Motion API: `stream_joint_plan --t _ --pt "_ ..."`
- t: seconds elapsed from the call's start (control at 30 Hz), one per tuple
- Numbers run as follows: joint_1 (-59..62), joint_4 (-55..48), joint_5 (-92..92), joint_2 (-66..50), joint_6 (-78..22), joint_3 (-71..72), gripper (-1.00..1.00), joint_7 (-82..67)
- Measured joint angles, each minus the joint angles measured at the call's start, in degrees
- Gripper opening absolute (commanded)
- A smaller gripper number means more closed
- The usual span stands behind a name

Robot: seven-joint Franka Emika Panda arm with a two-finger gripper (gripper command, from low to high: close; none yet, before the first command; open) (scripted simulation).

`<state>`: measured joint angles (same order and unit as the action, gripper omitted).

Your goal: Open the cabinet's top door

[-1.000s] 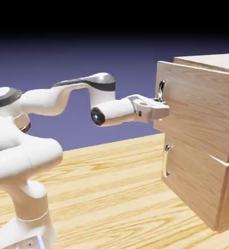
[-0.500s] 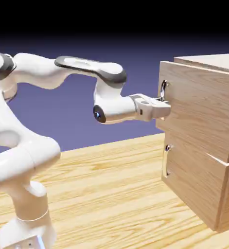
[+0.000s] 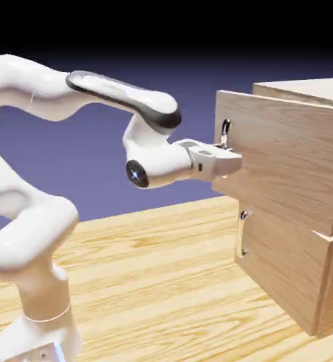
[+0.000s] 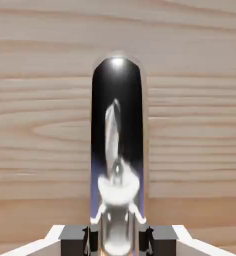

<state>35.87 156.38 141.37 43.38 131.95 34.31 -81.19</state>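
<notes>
Right now your gripper (image 3: 228, 160) is pinching the handle (image 4: 118, 150), an upright bar at the top door's (image 3: 289, 166) free edge; the door stands slightly ajar from the cabinet (image 3: 303, 269), hinged farther right.

No readable text, labels, numbers or signs — anywhere
</notes>
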Motion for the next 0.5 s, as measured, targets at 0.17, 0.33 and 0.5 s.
stream_joint_plan --t 0.17,0.33,0.5 --pt "-0.95 5.08 -12.29 3.03 -9.46 -8.52 -1.00 4.24" --pt "0.66 7.70 -24.71 3.93 -19.54 -16.86 -1.00 6.36" --pt "3.68 7.61 -37.15 1.87 -29.98 -25.02 -1.00 6.56"
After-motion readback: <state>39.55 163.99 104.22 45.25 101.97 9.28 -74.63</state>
